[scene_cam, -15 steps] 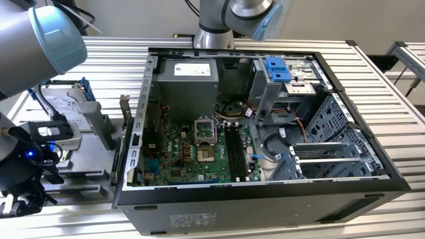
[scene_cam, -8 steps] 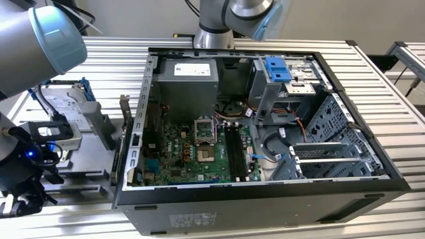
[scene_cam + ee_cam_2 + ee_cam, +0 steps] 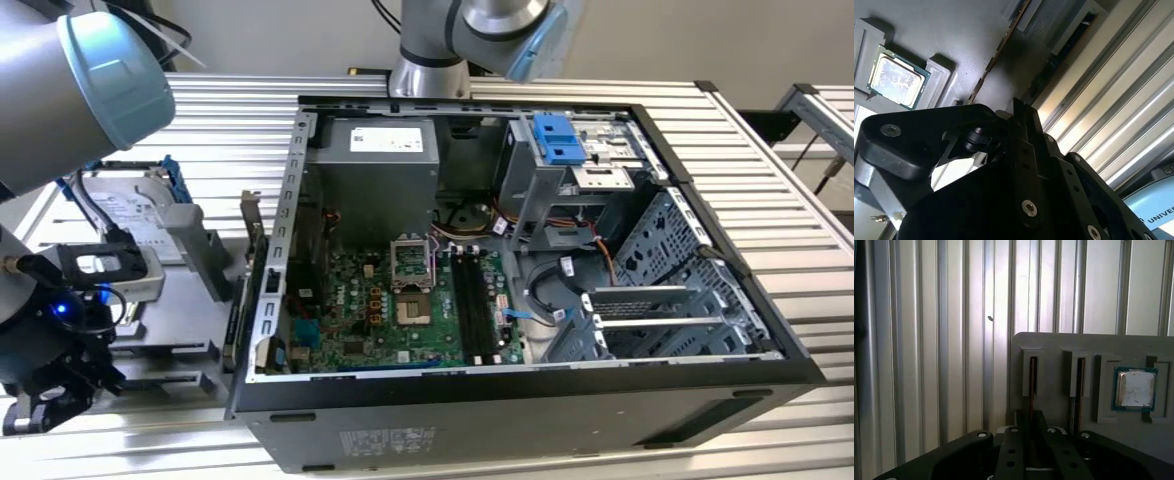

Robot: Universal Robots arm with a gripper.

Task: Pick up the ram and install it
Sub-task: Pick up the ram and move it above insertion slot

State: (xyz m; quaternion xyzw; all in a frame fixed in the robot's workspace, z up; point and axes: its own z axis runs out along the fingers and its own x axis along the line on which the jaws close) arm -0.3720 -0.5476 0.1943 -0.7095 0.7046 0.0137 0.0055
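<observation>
**Gripper Poised Over the Ram in Its Holder**

In the exterior view the gripper [image 3: 54,395] hung low at that view's left, over the grey holder [image 3: 174,300] on the slatted table [image 3: 747,180], well apart from the open computer case [image 3: 534,425]. The memory slots [image 3: 474,295] on the board inside looked unfilled.

In the first wrist view the ram [image 3: 1031,382] stood on edge in a narrow slot of the holder, on the side nearest the bare slats. The gripper sat directly in line with it and very close to its thin upper edge. Whether the pincer was open or closed, and whether it had hold of the ram, could not be told from these pictures. A second stick [image 3: 1078,382] stood in the neighbouring slot, and the processor chip [image 3: 1135,389] lay in its own recess just beyond that.

The risks here appeared to come from how thin the target was. A small sideways offset would likely put the gripper on the raised slot wall rather than the board. A hold taken off-centre could tilt the ram so that it bound in the slot. The second stick stood near enough to be knocked by a wide approach. A skewed hold would also probably make seating the ram in the case harder.
</observation>
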